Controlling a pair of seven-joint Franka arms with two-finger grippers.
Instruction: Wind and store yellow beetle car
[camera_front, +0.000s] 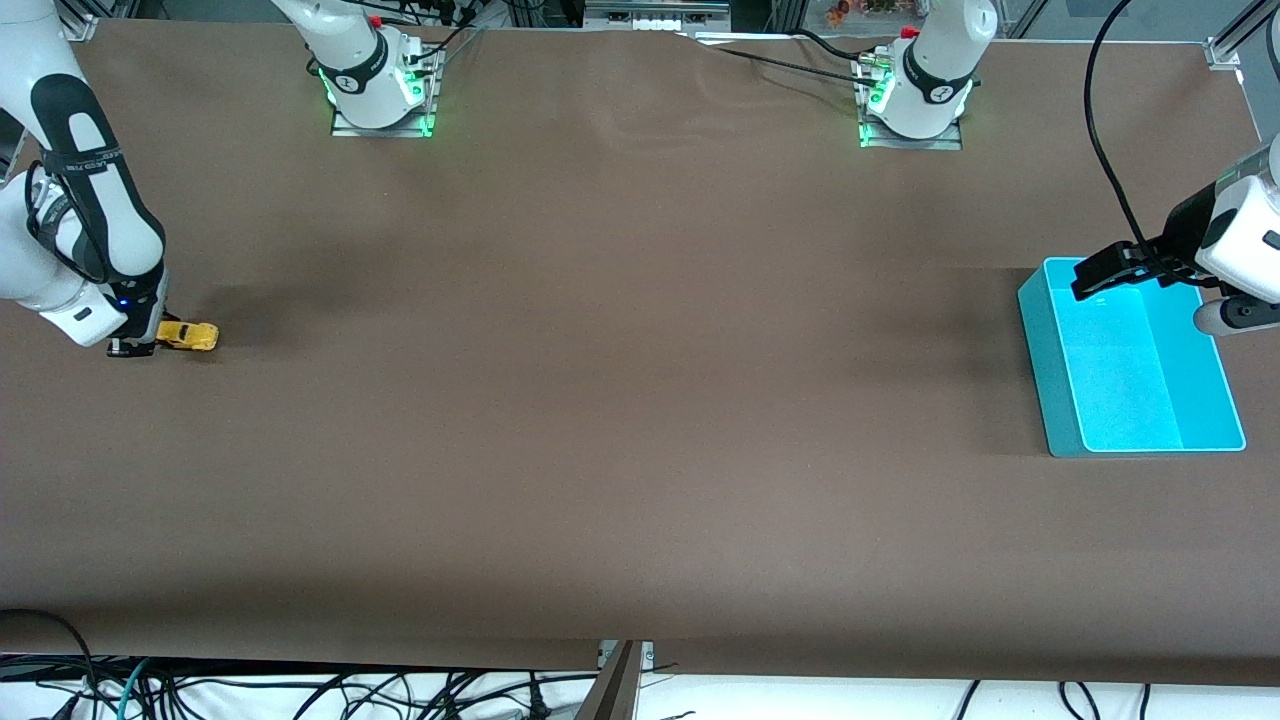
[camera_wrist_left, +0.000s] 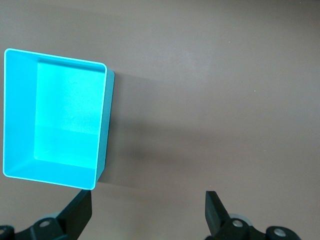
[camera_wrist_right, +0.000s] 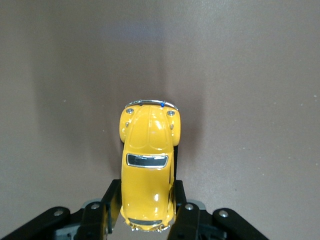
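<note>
The yellow beetle car (camera_front: 189, 335) sits on the brown table at the right arm's end. In the right wrist view the car (camera_wrist_right: 148, 170) lies between my right gripper's two fingers, which press its rear sides. My right gripper (camera_front: 140, 345) is down at table level, shut on the car. The teal bin (camera_front: 1135, 362) stands at the left arm's end of the table and holds nothing; it also shows in the left wrist view (camera_wrist_left: 55, 120). My left gripper (camera_front: 1100, 272) hovers open over the bin's edge nearest the robots' bases; its fingers (camera_wrist_left: 216, 212) are wide apart.
The brown table (camera_front: 620, 400) stretches between the car and the bin. The arm bases (camera_front: 380, 90) stand along the edge farthest from the front camera. Cables hang below the table's near edge.
</note>
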